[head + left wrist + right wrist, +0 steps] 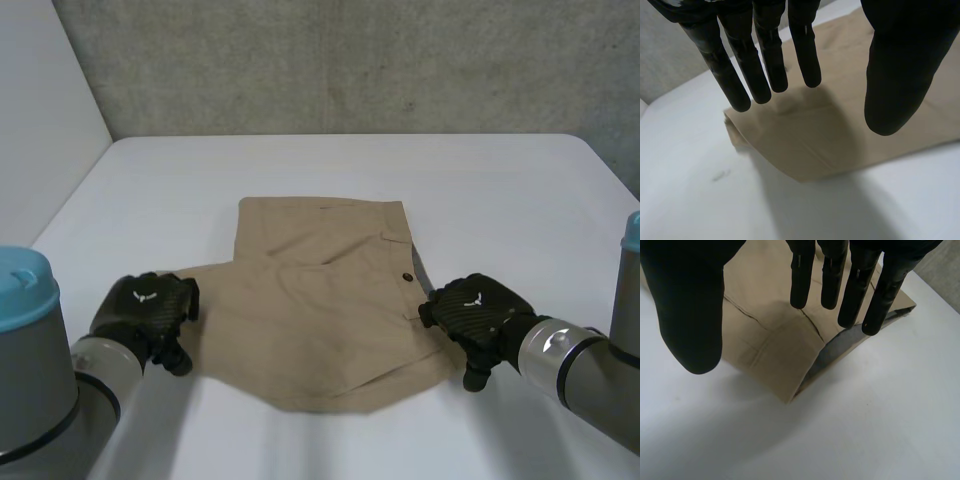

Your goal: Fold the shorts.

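Note:
Tan shorts [320,300] lie flat on the white table [300,170], waistband on the right with a dark button. My left hand [145,315] hovers at the shorts' left edge; its own wrist view has the fingers [762,65] straight above the near-left corner of the shorts [805,150], holding nothing. My right hand [478,315] is at the waistband's near corner. In the right wrist view its fingers [855,290] hang straight over that corner of the shorts [775,345], where the dark lining shows, and grip nothing.
A grey wall [350,60] rises behind the table's far edge. Bare white tabletop surrounds the shorts on all sides. Both grey forearms come in at the near corners.

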Motion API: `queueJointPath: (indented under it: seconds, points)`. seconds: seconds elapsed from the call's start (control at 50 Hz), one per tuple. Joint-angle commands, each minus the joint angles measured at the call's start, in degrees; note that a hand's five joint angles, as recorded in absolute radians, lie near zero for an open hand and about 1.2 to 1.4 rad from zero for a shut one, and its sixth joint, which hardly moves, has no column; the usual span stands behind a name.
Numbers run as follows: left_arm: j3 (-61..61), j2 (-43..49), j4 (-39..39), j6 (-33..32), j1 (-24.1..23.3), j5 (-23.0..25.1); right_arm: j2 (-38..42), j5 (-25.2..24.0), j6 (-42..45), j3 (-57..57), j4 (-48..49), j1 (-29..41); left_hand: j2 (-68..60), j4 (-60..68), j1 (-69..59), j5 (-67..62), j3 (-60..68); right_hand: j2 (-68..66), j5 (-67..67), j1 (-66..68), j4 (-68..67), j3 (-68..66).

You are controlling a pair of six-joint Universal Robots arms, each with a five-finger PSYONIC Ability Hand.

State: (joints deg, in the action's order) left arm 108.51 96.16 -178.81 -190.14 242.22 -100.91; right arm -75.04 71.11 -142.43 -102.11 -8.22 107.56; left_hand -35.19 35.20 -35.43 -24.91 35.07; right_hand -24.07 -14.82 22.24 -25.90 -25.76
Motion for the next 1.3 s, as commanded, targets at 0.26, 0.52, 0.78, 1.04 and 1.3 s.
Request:
queueJointPath:
  seconds: [0.26,0.52,0.78,1.04,1.3]
  points:
    - [3.8,-0.5,1.6,1.3,-0.3,0.2,5.1,0.1,1.0,-2.1,11.0,-0.2,-9.5,9.5,-9.3,-9.8,9.6,-20.3,-19.5,22.1,-18.5,-18.6]
    - [5.7,0.0,1.2,1.3,0.4,0.3,6.0,-1.0,0.8,-1.2,12.2,0.1,-7.0,7.0,-6.8,-7.3,7.1,-55.9,-55.2,57.8,-54.1,-54.2]
    - [5.2,1.5,-4.0,0.7,3.4,0.5,5.7,-1.0,-5.7,0.5,11.7,-0.2,-5.6,5.6,-5.4,-5.9,5.8,-55.9,-55.2,57.8,-54.1,-54.2]
    - [-1.5,11.2,-4.8,0.6,5.2,0.5,6.4,-0.5,-22.3,6.1,10.8,-0.1,-5.8,5.8,-5.6,-6.1,5.9,-55.9,-55.2,57.8,-54.1,-54.2]
    - [-9.3,16.5,-5.4,0.6,4.9,0.7,7.7,1.2,-21.9,7.8,9.6,0.3,-44.8,44.8,-44.6,-45.1,44.9,-55.9,-55.2,57.8,-54.1,-54.2]
